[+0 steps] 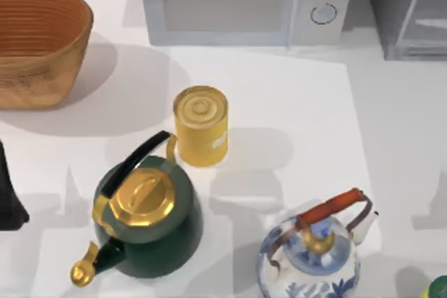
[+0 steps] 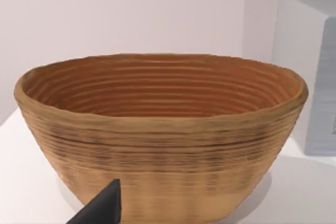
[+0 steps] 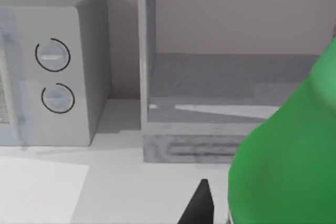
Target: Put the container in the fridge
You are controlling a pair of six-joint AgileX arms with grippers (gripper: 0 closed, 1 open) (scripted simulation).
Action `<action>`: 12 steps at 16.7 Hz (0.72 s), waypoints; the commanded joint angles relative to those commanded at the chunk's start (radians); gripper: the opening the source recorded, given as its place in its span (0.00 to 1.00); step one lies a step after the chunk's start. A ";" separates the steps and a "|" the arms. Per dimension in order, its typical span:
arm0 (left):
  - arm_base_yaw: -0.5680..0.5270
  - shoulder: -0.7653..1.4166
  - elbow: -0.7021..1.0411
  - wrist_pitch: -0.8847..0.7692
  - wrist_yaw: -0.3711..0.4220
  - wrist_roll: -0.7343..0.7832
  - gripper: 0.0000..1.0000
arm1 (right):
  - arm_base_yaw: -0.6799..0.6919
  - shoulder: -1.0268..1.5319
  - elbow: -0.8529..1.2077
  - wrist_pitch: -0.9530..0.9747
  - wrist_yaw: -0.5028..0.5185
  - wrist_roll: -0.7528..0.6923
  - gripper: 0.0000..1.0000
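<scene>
Here the yellow can stood upright near the middle of the white table, just behind the green kettle with its gold lid, apart from it or barely so. A blue-and-white teapot with an orange handle sat to the right of the kettle at the front edge. The wicker basket sat at the back left. The microwave stood at the back centre, and the fridge was beside it at the back right, well apart from the can.

The left arm sat at the table's left edge; its wrist view faced the basket, with one dark fingertip in frame. Left hand state: cannot tell.

The right wrist view faced the fridge and microwave, with a green object close beside one dark fingertip. Right hand state: cannot tell, nor whether it touched the green object.
</scene>
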 joint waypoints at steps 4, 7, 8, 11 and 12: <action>0.000 0.000 0.000 0.000 0.000 0.000 1.00 | 0.003 -0.005 -0.001 0.007 0.004 0.005 0.01; 0.000 0.000 0.000 0.000 0.000 0.000 1.00 | -0.002 0.009 0.008 0.012 0.000 0.006 0.01; 0.000 0.000 0.000 0.000 0.000 0.000 1.00 | -0.006 0.030 0.021 0.028 -0.003 0.007 0.01; 0.000 0.000 0.000 0.000 0.000 0.000 1.00 | -0.027 0.155 0.098 0.117 -0.025 0.010 0.01; 0.000 0.000 0.000 0.000 0.000 0.000 1.00 | -0.036 0.218 0.134 0.157 -0.035 0.011 0.01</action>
